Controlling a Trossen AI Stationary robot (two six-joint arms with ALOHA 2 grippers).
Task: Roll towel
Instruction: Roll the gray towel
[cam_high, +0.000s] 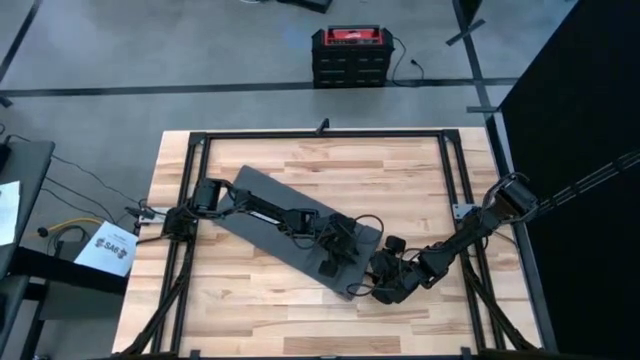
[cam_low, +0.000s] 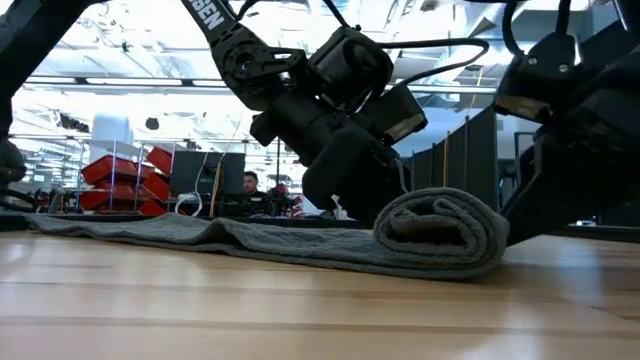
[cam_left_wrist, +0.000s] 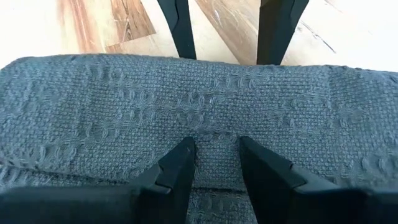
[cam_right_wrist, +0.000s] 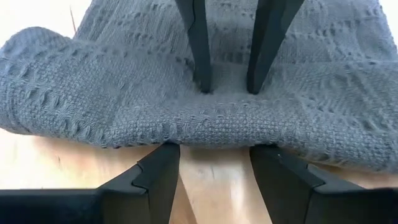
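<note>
The dark grey towel (cam_high: 262, 198) lies slantwise on the wooden table, flat at its far-left part (cam_low: 150, 236). Its near-right end is turned over into a loose roll (cam_low: 440, 230). My left gripper (cam_left_wrist: 217, 152) reaches over the flat cloth and stands on the roll, its fingers a little apart. My right gripper (cam_right_wrist: 214, 155) is open and low over the table at the roll's near-right side, facing the left gripper (cam_right_wrist: 228, 84). In the high view the two grippers meet at the towel's near-right end (cam_high: 360, 262). My left gripper presses both fingertips (cam_left_wrist: 183, 155) into the roll's upper surface (cam_left_wrist: 217, 127), coming from the table's left and slanting down. Smooth cloth lies between the tips. The roll rests on the table. My right gripper has its two open fingertips (cam_right_wrist: 163, 157) against the roll's lower outer edge (cam_right_wrist: 211, 138), level, from the near right, close to the table. Nothing lies between its fingers except bare wood.
Black frame rails (cam_high: 320, 133) run around the table's edges. Bare wood (cam_high: 250, 310) lies along the near side and beyond the towel at the far right (cam_high: 400, 175). A red and black box (cam_high: 347, 55) stands on the floor past the far edge.
</note>
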